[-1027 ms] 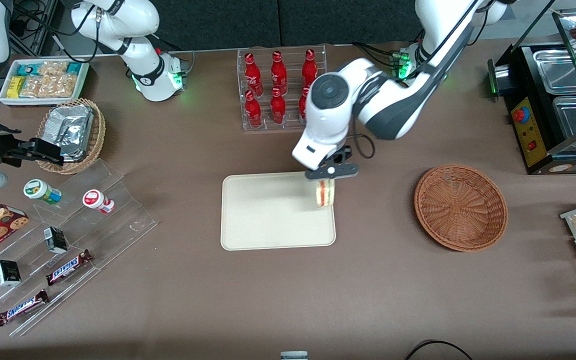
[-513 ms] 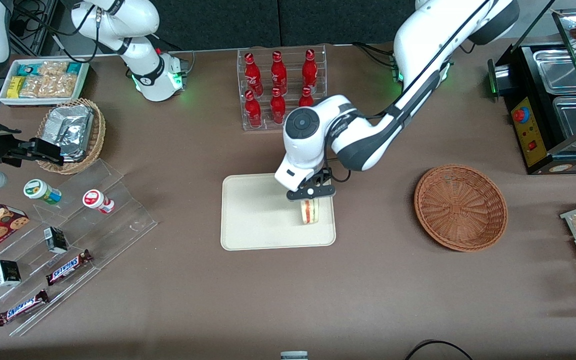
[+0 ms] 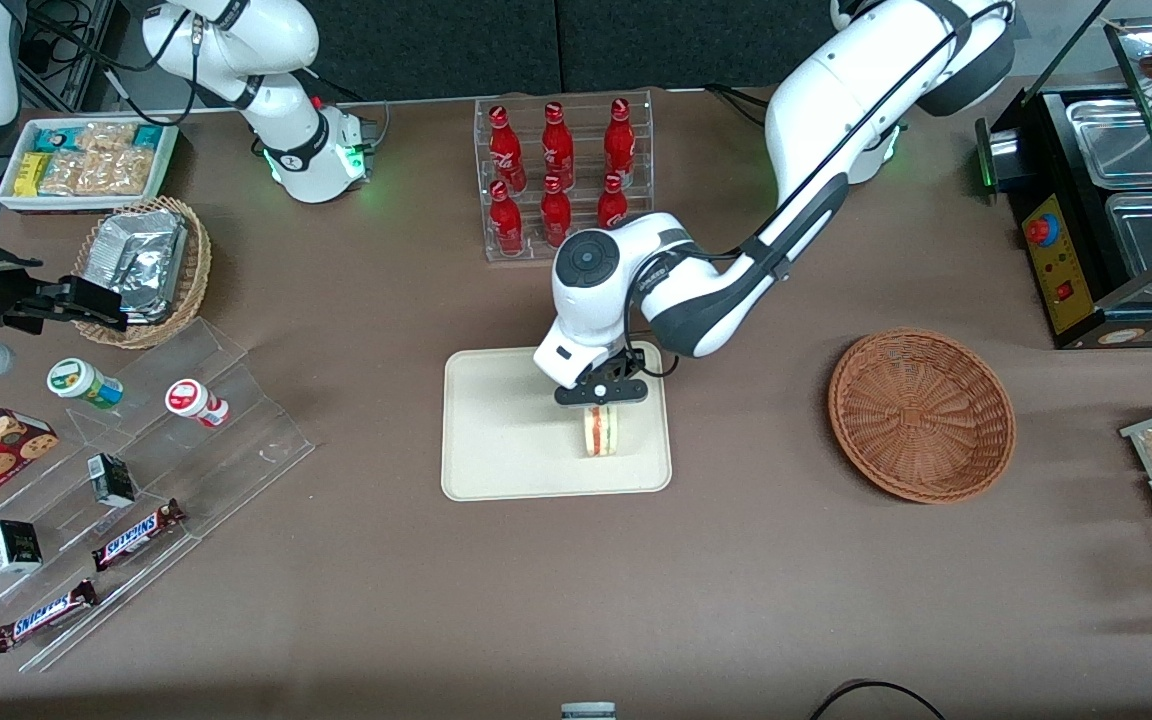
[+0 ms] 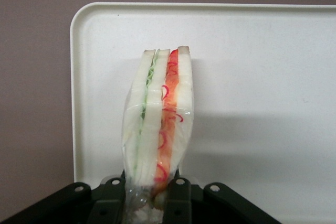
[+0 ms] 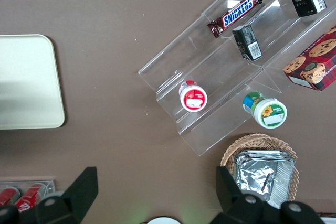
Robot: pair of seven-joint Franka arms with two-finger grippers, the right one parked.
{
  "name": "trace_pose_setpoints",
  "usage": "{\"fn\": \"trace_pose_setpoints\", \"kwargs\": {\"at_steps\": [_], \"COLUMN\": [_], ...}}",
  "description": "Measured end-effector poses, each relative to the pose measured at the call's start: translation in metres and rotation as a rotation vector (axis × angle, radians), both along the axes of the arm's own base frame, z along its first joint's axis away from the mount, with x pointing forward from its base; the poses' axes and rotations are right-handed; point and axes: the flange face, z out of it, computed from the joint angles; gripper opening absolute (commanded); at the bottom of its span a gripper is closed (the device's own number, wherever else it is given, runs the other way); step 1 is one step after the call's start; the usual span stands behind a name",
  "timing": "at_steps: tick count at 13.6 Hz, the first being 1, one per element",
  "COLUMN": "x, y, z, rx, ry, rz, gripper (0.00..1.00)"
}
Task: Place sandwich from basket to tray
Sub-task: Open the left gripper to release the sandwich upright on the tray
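Gripper [image 3: 601,400] clamping sandwich [image 3: 602,430] over tray [image 3: 506,440], basket [image 3: 921,413] well apart

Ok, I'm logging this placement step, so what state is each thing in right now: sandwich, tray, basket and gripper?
sandwich: wrapped, standing on edge over the tray, clamped by the gripper.
tray: flat on the table, bare apart from the sandwich over it.
basket: upright, empty, toward the working arm's end of the table.
gripper: above the tray, shut on the sandwich.
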Motion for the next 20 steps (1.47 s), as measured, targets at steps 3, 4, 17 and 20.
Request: {"fn": "trace_pose_setpoints", "kwargs": {"at_steps": [3,4,17,20], "x": [-0.004,-0.004,0.013,0.023], "y": [-0.007,-0.008,-0.004,0.013], "z": [-0.018,-0.022,0.021,0.081], "rx": [-0.008,-0.01,-0.002,0.05], "ry": [-0.017,-0.019,-0.041,-0.046], "rz": [0.004,0.001,0.097,0.18], "gripper": [0.26,0.29,1.0,1.0]}}
